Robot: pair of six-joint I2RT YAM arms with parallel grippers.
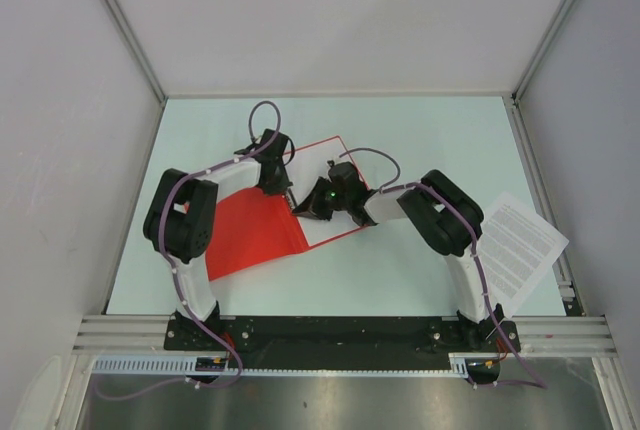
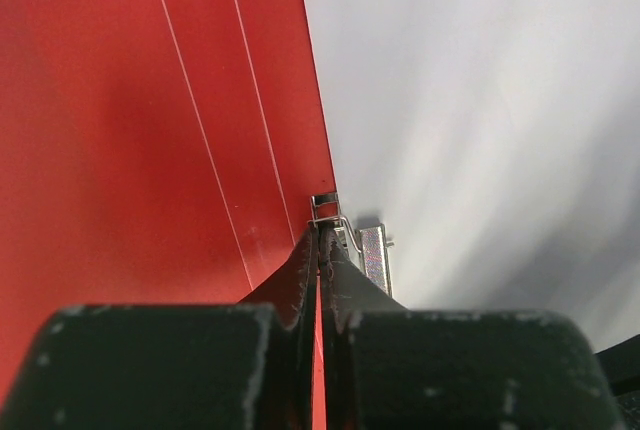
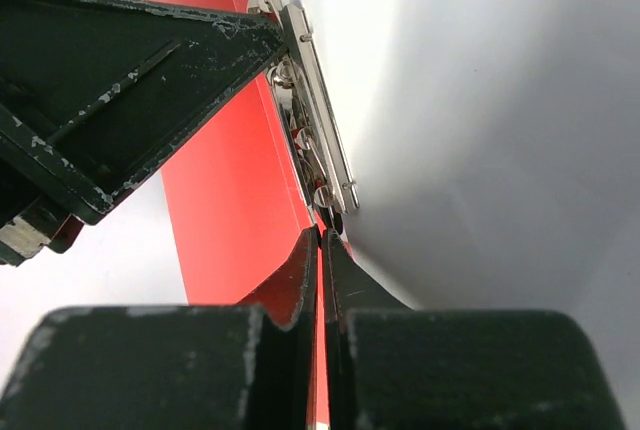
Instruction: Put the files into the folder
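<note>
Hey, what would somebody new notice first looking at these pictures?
A bright red folder lies open in the middle of the table. The left fingers and right fingers, both shut, meet at its spine beside the metal clip. One printed sheet sits apart at the right edge.

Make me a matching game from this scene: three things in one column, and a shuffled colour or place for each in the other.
Things:
1. folder
2. printed sheet
3. metal clip

Descriptions:
A. silver, along the spine
B. red, lying open
C. white with black text, off to the right

Pairs: 1-B, 2-C, 3-A
</note>
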